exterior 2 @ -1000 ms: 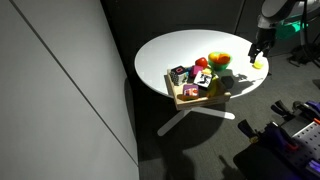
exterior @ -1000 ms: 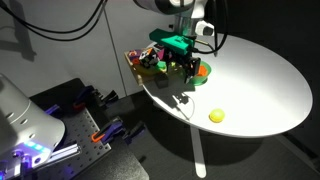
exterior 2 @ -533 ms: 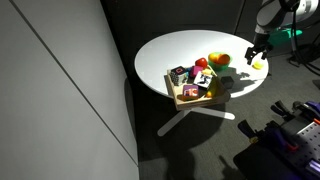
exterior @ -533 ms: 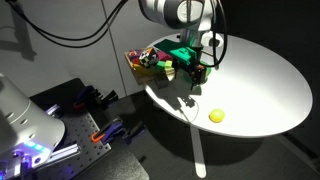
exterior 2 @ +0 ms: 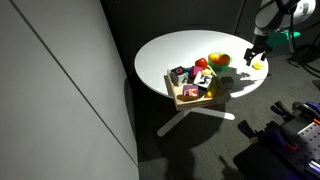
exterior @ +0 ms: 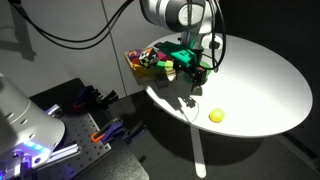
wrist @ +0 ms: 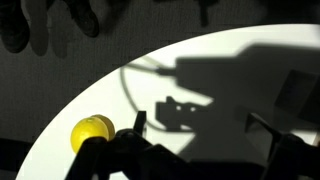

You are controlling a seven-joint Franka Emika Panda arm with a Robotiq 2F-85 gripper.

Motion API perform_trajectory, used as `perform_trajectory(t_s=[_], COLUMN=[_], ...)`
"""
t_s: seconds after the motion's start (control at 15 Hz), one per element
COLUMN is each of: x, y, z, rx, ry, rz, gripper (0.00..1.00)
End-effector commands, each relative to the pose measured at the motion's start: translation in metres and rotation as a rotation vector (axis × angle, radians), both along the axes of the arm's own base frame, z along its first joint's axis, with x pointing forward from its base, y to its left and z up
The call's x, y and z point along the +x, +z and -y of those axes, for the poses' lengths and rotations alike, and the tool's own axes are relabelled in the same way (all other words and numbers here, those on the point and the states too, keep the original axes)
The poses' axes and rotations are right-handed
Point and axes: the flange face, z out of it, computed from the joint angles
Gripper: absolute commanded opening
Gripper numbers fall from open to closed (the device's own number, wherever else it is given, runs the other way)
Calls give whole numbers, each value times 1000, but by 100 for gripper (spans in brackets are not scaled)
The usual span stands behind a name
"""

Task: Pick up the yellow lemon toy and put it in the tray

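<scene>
The yellow lemon toy (exterior: pixel 216 115) lies alone on the white round table (exterior: pixel 260 80) near its front edge. It also shows in the other exterior view (exterior 2: pixel 259 64) and at the lower left of the wrist view (wrist: pixel 92 131). My gripper (exterior: pixel 197 74) hangs open and empty above the table, up and left of the lemon; in the wrist view its fingers (wrist: pixel 205 128) stand apart with only table between them. The tan tray (exterior 2: pixel 196 95) sits at the table's edge, crowded with small toys (exterior: pixel 140 62); it also shows behind the gripper.
A green bowl (exterior 2: pixel 219 61) with an orange fruit and a red round fruit (exterior 2: pixel 201 63) sit beside the tray. The table edge drops off just past the lemon. Clamps and gear (exterior: pixel 95 125) lie on the bench beside the table.
My gripper has moved slightly sideways and a little lower. The lemon has not moved.
</scene>
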Motion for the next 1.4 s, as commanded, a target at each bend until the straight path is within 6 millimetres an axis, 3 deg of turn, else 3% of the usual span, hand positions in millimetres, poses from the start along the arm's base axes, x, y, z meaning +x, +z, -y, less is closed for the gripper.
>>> perform_trajectory(t_s=[0.0, 0.4, 1.33], x=[0, 5, 34], y=[0, -3, -52], z=[0, 8, 88], rx=[0, -1, -62], ry=[0, -19, -237], rz=[-1, -4, 21], gripper=[100, 100, 100])
